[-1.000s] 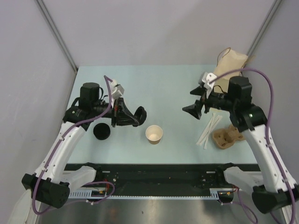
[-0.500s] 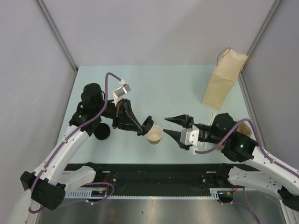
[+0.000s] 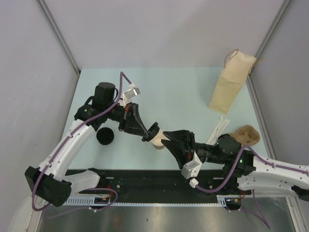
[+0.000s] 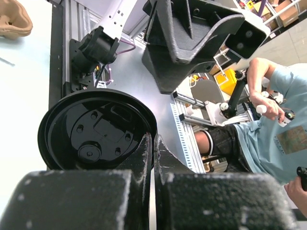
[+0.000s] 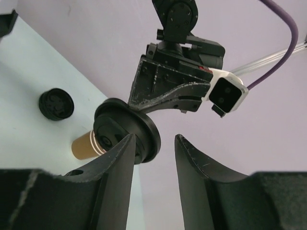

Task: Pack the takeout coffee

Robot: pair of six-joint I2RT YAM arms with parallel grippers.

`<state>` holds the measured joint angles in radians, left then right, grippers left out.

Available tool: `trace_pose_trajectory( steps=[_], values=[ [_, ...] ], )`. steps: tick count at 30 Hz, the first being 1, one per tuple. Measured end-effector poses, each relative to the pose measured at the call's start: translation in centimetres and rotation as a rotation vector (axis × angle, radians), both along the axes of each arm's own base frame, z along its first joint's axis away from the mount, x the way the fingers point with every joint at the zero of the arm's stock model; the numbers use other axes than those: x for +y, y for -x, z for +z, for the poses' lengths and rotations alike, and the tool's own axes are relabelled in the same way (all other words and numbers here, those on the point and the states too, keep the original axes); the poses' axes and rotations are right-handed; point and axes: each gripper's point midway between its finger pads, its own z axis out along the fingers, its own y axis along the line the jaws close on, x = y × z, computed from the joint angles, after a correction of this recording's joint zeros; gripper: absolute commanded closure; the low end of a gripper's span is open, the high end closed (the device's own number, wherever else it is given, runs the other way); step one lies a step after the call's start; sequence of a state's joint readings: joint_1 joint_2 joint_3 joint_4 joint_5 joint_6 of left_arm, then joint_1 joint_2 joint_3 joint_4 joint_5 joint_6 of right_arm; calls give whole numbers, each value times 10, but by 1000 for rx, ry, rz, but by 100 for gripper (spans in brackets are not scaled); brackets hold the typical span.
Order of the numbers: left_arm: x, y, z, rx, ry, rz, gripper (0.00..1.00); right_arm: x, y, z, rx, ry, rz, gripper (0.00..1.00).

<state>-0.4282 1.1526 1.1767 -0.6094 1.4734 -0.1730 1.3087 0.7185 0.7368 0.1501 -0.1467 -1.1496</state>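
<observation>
The paper cup (image 5: 82, 147) stands near the front edge of the pale table (image 3: 183, 92), about midway between my two arms, and in the top view I can see only a sliver of tan because both claws crowd it. A black lid (image 4: 93, 129) is held in the air well above the cup, tilted. My left gripper (image 4: 153, 148) has that lid pinched by its edge, jaws nearly together with only the rim's thickness between them, and it reaches in from the cup's left. My right gripper (image 5: 154, 141) comes in from the cup's right with its jaws part open and nothing between them, its tips just beside the lid. A second black lid (image 3: 105, 137) lies flat on the table well to the left of the cup. To the cup's right lie a pair of white sticks (image 3: 217, 130), and beyond them the brown pulp tray (image 3: 245, 135). The tan paper bag (image 3: 231, 89) stands upright well behind and to the right of the cup.
</observation>
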Motion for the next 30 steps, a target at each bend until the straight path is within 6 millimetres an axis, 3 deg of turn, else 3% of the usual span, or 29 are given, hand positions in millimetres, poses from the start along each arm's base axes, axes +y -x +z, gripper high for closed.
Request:
trace_pose_trajectory(
  steps=[9, 30],
  values=[
    [2, 3, -2, 12, -8, -1, 100, 2, -7, -8, -88, 28, -44, 57],
    [4, 11, 1, -21, 6, -9, 100, 15, -19, -26, -116, 85, -40, 61]
  ],
)
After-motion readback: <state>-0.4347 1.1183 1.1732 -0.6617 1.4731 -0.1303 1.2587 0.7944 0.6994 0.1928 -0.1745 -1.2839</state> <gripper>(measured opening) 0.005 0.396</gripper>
